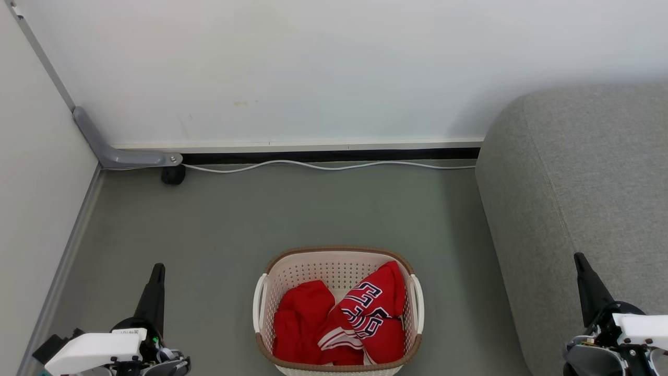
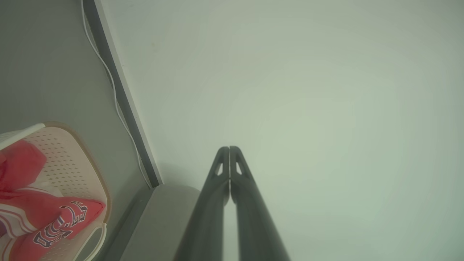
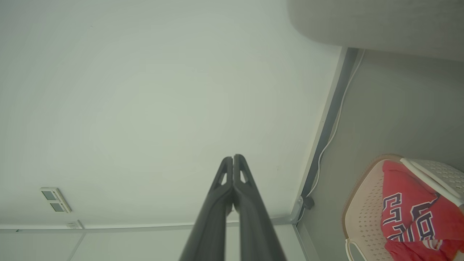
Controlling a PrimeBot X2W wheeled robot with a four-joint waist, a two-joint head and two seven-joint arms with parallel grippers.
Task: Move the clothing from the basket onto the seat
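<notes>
The cream basket [image 1: 334,261] with its brown rim stands on the grey floor at the bottom middle of the head view. Inside lie a plain red garment [image 1: 300,324] on the left and a red jersey [image 1: 373,308] with navy-and-white lettering on the right. The grey sofa [image 1: 584,198] rises to the basket's right. My left gripper [image 1: 156,271] is at the lower left, shut and empty, well left of the basket. At the lower right my right gripper [image 1: 579,259] hangs shut and empty in front of the sofa. The wrist views show the basket [image 2: 69,163] [image 3: 359,210] and jersey [image 2: 61,217] [image 3: 413,214].
A white wall runs behind, with a white cable [image 1: 323,166] along the dark skirting. A grey bracket [image 1: 115,151] and a small black foot [image 1: 173,175] sit in the left corner beside a side panel. Open floor [image 1: 313,209] lies between basket and wall.
</notes>
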